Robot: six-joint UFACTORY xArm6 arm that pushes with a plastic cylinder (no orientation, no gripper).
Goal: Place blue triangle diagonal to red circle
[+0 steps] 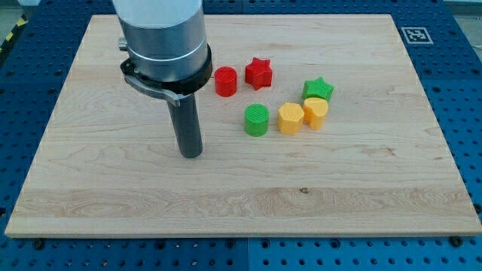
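The red circle (226,80) stands on the wooden board (361,188) a little above its centre. No blue triangle shows anywhere in the view; it may be hidden behind the arm. My tip (190,153) rests on the board to the lower left of the red circle, about two blocks' width to the left of the green circle (256,120). It touches no block.
A red star (258,72) sits just right of the red circle. A yellow hexagon (291,118), a yellow block (315,112) and a green star (318,89) cluster right of the green circle. The arm's wide grey body (162,38) covers the board's upper left middle.
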